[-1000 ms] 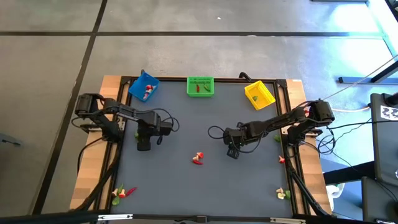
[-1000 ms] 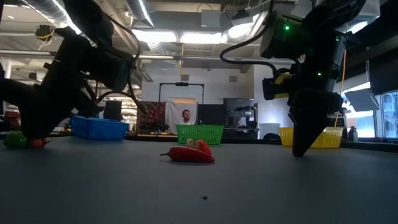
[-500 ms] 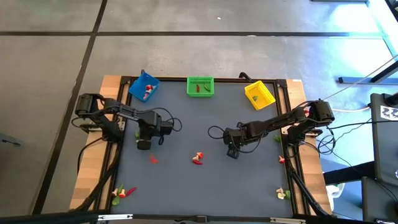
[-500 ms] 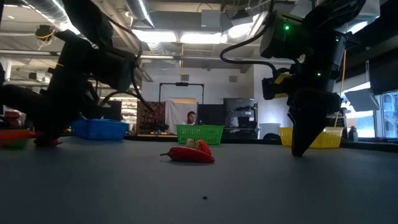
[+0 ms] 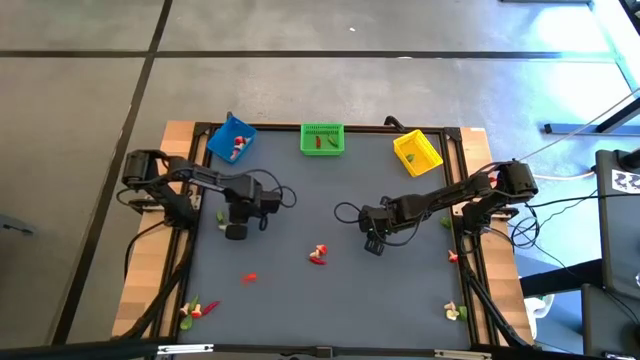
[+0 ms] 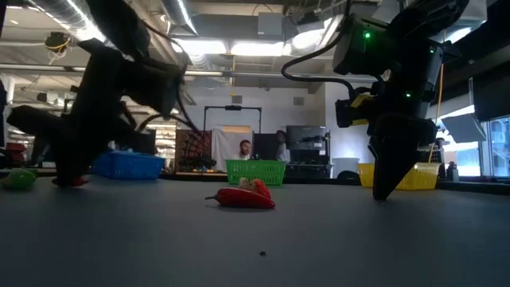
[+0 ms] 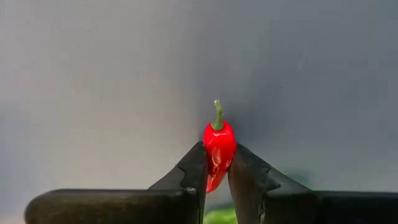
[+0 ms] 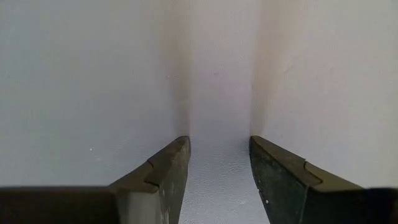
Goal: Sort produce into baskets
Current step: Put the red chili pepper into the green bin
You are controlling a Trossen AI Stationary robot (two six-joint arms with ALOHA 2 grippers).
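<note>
Far left, loose produce lies on the mat near its front corner, a red and whitish cluster (image 5: 195, 310) not yet sorted

Left gripper (image 5: 235, 230) is over the left part of the dark mat (image 5: 300, 200), fingers (image 7: 196, 165) narrow and pinching a red chili pepper (image 7: 219, 140) by its lower half, stem pointing away from the wrist. In the low view the chili sits at mat level; can't tell if it is off the surface. A green piece (image 5: 220, 215) lies just beside this gripper, and a small red piece (image 5: 249, 277) lies loose on the mat nearer the front edge

Step in hand, as I read it: grasp made on the chili, carry not begun

Next move calls for a lift, then travel to the back row: blue basket (image 5: 231, 139), green basket (image 5: 322, 138), yellow basket (image 5: 417, 152). Blue and green hold a few pieces, yellow just one; the sorting rule isn't clear from here. The grip is at the fingertips only, so the chili could slip

Mid-mat, a red and whitish pair (image 5: 318, 255) waits

Right gripper (image 5: 373, 243) hangs tip-down just above the mat, fingers apart, nothing between them

More pieces lie at the right edge (image 5: 453, 257) and the front right corner (image 5: 455, 312)
</note>
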